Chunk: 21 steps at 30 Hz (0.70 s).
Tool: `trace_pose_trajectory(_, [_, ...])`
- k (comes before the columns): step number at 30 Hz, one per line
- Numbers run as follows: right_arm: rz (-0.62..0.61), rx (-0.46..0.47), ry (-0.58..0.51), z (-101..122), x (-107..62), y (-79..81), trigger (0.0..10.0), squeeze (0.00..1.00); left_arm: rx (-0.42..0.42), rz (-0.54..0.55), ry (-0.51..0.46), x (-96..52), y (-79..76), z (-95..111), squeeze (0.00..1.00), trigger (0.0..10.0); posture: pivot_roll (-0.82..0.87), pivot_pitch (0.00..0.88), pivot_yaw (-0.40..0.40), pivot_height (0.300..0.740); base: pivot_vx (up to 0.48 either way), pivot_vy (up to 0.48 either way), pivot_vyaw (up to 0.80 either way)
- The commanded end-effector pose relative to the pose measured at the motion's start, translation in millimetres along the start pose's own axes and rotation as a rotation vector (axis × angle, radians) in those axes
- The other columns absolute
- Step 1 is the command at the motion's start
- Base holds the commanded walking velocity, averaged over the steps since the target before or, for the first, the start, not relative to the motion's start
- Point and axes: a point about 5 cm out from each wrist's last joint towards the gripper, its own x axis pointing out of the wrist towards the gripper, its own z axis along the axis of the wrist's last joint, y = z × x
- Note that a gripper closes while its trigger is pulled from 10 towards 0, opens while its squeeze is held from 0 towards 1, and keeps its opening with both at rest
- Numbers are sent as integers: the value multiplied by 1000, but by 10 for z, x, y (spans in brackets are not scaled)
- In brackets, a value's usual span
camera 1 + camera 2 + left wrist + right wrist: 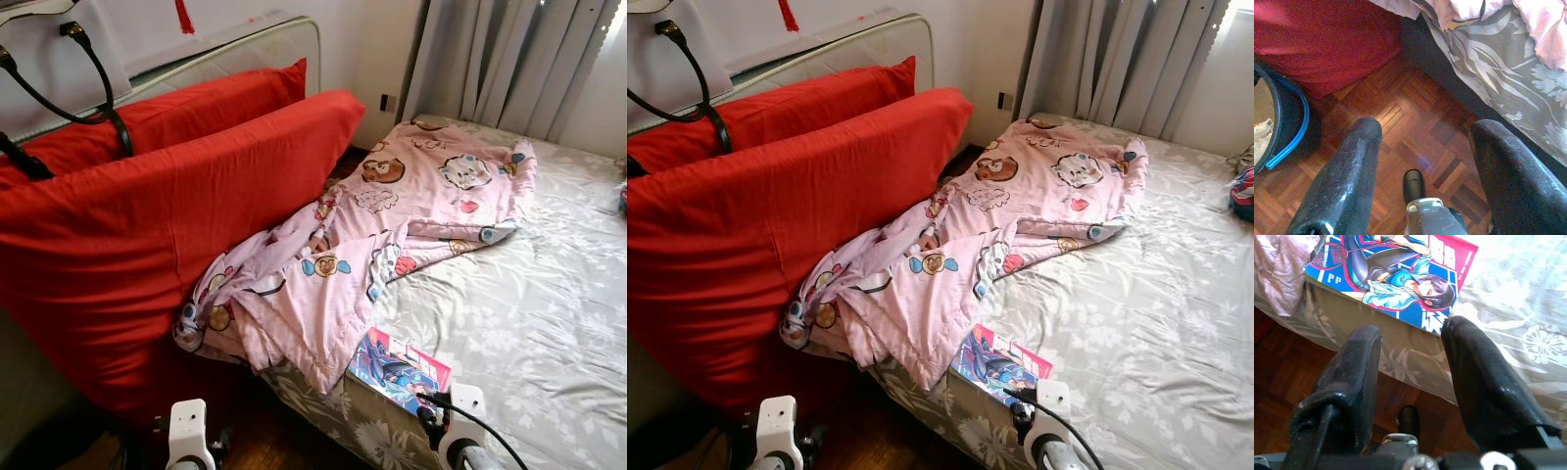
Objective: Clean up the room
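Note:
A pink cartoon-print blanket [392, 230] lies crumpled across the bed's near corner and hangs over its edge. A comic book [399, 368] with a blue and pink cover rests on the grey floral sheet [529, 323] beside it. My right gripper [1413, 340] is open, low at the bed's edge just short of the comic book [1396, 276]. My left gripper [1422, 147] is open above the wood floor between the bed and the red pillows [167, 225].
Two big red pillows lean against an upright mattress on the left. A dark bucket with a blue rim [1283, 122] stands on the parquet floor [1415, 122] near the left gripper. Grey curtains [509, 59] hang behind the bed. A colourful object [1242, 191] lies at the far right.

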Motion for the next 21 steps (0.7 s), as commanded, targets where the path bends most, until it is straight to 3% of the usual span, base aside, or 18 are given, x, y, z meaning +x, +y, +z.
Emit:
trace_pose_trajectory(1, [-6,-9,-11,-27,-17,-16,10000,0,-4,5,7,-25,14,-64,0,10000,-121,0,-6,740,0,0,0])
trace_pose_trajectory(11, [-5,-7,-63,-185,-118,-59,10000,0,-23,43,-47,-136,67,-226,0,10000,-95,0,-16,740,0,0,0])
trace_pose_trajectory(12, [0,4,-74,-228,-147,-66,10000,0,2,41,-189,-76,42,69,0,10000,-75,0,-23,740,0,0,0])
trace_pose_trajectory(14, [7,4,-84,-254,-167,-68,10000,0,19,35,-286,-62,27,260,0,10000,-56,0,-33,740,0,0,0])
trace_pose_trajectory(21, [-44,63,-174,-389,-298,-90,10000,0,-2,69,-454,-141,114,436,0,10000,-39,57,-27,740,0,0,0])
